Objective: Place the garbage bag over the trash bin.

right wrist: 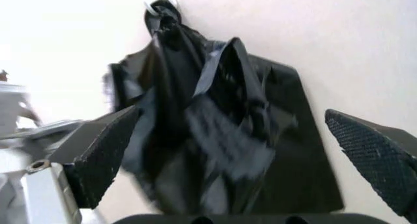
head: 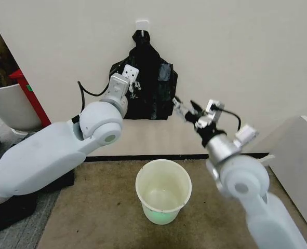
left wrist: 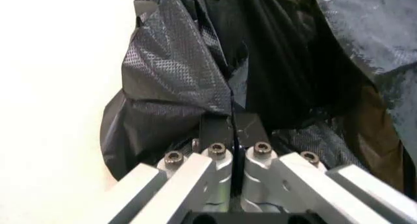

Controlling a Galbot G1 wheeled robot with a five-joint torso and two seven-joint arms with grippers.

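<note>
The garbage bag (head: 150, 83) is glossy black film hanging from a white hook (head: 142, 23) on the wall. My left gripper (head: 134, 83) is at the bag's left edge. In the left wrist view its jaws (left wrist: 231, 129) stand shut, with a fold of the garbage bag (left wrist: 189, 77) pinched between them. My right gripper (head: 183, 110) is held just off the bag's lower right edge. In the right wrist view it (right wrist: 231, 112) is wide open, and the bag (right wrist: 215, 146) hangs beyond its pads (right wrist: 104, 155). The trash bin (head: 163, 212), a white bucket, stands empty on the floor below.
A large white planter (head: 8, 106) and a red frame (head: 31, 96) stand at the left by the wall. A white cabinet corner (head: 298, 155) is at the right. A dark base (head: 13, 207) lies on the floor at lower left.
</note>
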